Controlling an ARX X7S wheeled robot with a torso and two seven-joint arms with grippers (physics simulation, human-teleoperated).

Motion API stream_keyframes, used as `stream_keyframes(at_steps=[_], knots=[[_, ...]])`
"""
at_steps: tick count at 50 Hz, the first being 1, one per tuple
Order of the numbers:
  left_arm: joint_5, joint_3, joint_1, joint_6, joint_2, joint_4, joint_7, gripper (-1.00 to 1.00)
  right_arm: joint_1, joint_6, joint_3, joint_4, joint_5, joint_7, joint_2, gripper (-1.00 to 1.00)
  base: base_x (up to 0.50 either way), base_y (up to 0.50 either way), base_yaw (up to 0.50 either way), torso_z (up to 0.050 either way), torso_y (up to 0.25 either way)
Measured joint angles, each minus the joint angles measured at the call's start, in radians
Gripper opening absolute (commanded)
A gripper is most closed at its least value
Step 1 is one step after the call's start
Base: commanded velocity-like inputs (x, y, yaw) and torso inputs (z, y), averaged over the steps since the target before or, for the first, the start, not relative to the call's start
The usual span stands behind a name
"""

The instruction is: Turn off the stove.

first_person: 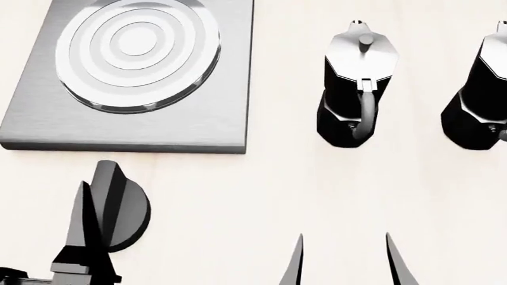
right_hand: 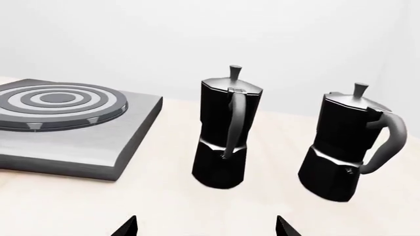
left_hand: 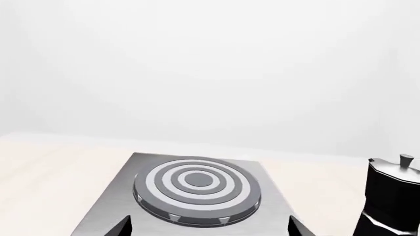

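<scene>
Brushed metal stove (first_person: 206, 113) (matt), glossy black moka pots (first_person: 357, 83).

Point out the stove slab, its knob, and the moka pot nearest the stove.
stove slab (first_person: 208, 122), head view, bare metal beside the burner.
knob (first_person: 130, 214), head view, round black face.
moka pot (first_person: 348, 89), head view, black body.

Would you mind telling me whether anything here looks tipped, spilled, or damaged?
Nothing stands out. Both moka pots stand upright with lids on, the stove lies flat, and the table shows no spill.
</scene>
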Motion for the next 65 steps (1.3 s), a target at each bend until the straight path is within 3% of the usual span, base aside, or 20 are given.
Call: stream_keyframes(at_steps=[30, 65], knots=[[0.124, 0.1, -0.122, 0.032, 0.027, -0.227, -0.002, 1.0, 0.006, 0.0, -0.009, 0.007, 0.016, 0.005, 0.009, 1.0, 0.0, 0.0, 0.0, 0.0, 0.0], [0.137, 0.108, -0.174, 0.058, 0.032, -0.354, -0.029, 1.0, 0.017, 0.005, -0.009, 0.01, 0.036, 0.011, 0.024, 1.0, 0.0, 0.0, 0.0, 0.0, 0.0]])
